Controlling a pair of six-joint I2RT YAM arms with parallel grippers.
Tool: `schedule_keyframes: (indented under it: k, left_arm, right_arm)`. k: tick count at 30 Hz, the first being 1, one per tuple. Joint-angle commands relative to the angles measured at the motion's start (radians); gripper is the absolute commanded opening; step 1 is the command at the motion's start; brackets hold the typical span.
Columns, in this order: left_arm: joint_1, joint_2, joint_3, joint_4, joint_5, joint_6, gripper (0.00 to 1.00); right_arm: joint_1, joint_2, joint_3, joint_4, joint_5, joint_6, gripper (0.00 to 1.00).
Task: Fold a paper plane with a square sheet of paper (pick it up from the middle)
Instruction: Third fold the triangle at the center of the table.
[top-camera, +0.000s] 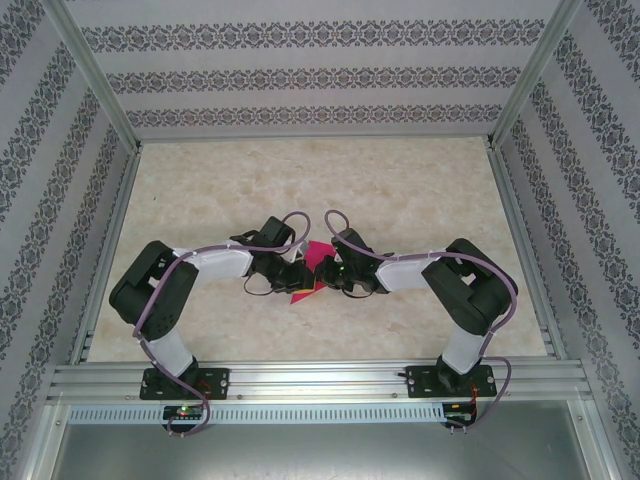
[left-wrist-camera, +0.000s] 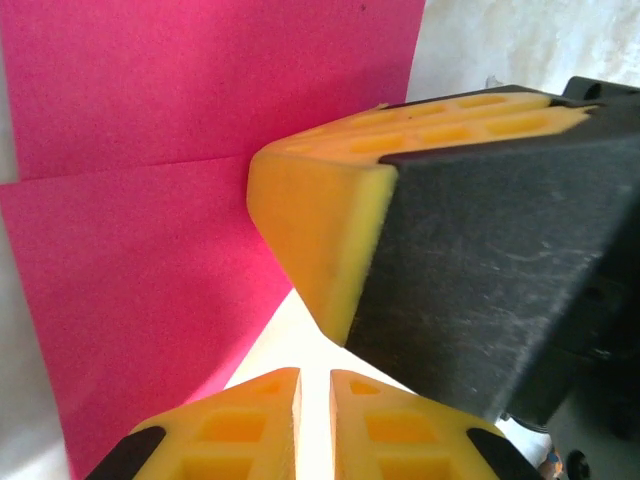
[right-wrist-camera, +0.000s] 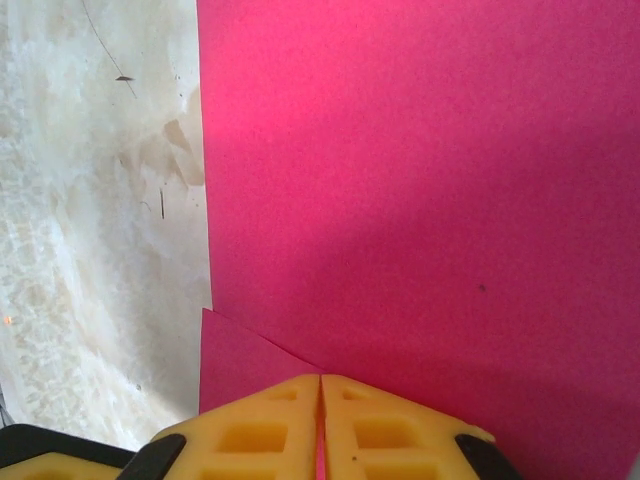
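Observation:
The square sheet of paper (top-camera: 300, 291) is magenta-pink and sits between the two arms at mid-table. My right gripper (right-wrist-camera: 321, 378) is shut on its near edge, with pink showing in the slit between the pads. The sheet (right-wrist-camera: 420, 200) spreads upward from there, and a lower layer's corner pokes out at the left. In the left wrist view the paper (left-wrist-camera: 150, 200) shows a straight crease across it. My left gripper (left-wrist-camera: 315, 375) stands just beside the sheet, its jaws slightly open with only bright table in the gap. The right gripper's finger (left-wrist-camera: 320, 230) hangs close above it.
The beige marbled table (top-camera: 400, 190) stretches behind and to both sides of the arms. Patterned walls (top-camera: 300, 80) and aluminium rails (top-camera: 520, 220) fence it in. Both wrists (top-camera: 330, 265) crowd together at the centre, nearly touching.

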Motion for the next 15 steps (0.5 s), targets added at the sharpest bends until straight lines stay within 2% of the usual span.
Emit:
schedule_keyframes:
  k: [1,11,15]
  left_arm:
    - [-0.003,0.021,-0.003,0.079,0.03,-0.027,0.18]
    - [-0.002,0.094,-0.035,0.091,-0.038,-0.012,0.18]
    - [-0.002,0.088,-0.056,0.045,-0.089,0.02,0.17]
  right_arm:
    - [-0.01,0.027,-0.03,-0.023,0.022,0.007,0.11]
    - [-0.01,0.029,-0.027,-0.034,0.023,0.005,0.11]
    - [-0.015,0.033,-0.027,-0.046,0.032,0.002,0.11]
